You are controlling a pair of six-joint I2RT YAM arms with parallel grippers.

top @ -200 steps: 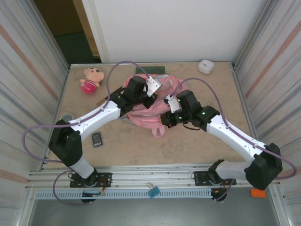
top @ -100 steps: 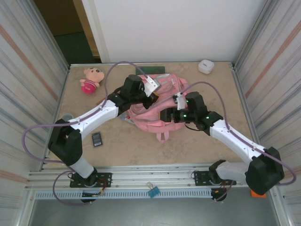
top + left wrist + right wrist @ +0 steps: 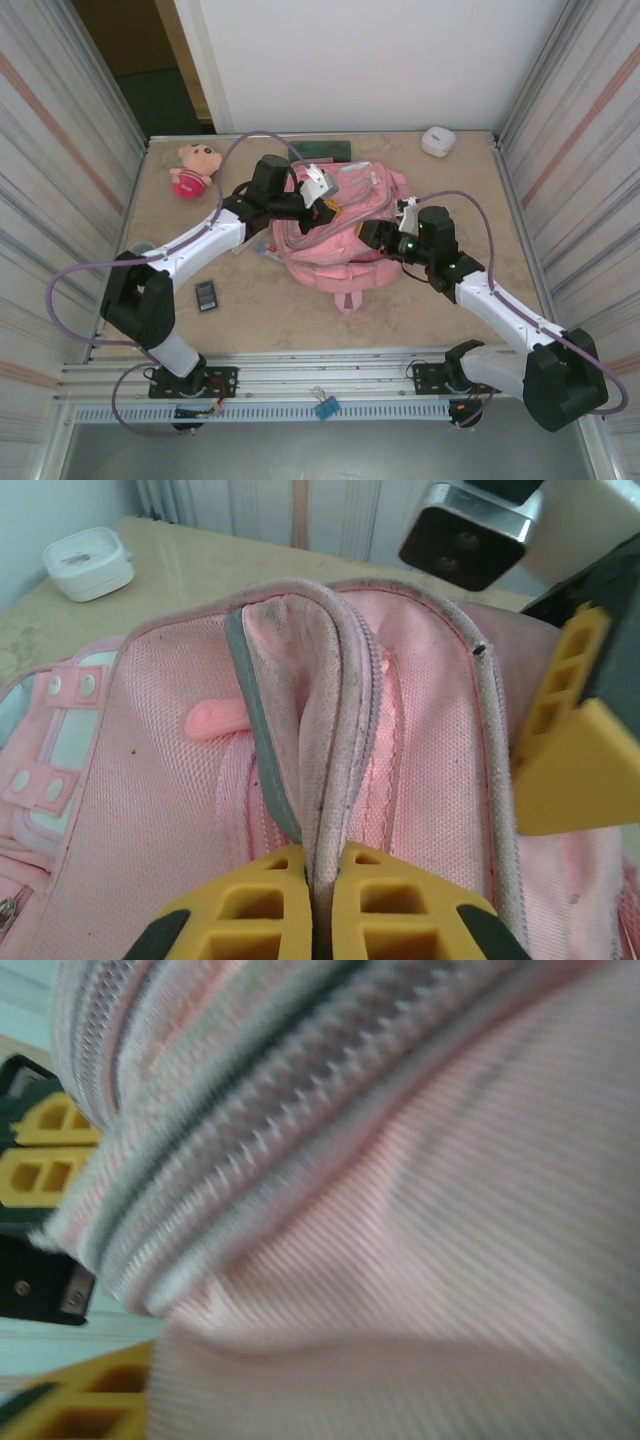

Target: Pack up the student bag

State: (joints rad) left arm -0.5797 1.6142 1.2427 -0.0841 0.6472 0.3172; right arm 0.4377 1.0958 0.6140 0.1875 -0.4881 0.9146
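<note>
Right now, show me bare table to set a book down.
Bare table runs along the near edge, between the student bag and the front rail. Another patch lies between the bag, the white case and the right wall. Crowded: the middle, under the left arm and right arm.

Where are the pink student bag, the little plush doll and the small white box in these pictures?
student bag (image 3: 335,265), top external view, its pink front fabric
plush doll (image 3: 190,176), top external view, its pink body
white box (image 3: 437,140), top external view, its top face

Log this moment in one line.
left gripper: shut on bag rim | right gripper: against bag, grip unclear | doll: on table
</note>
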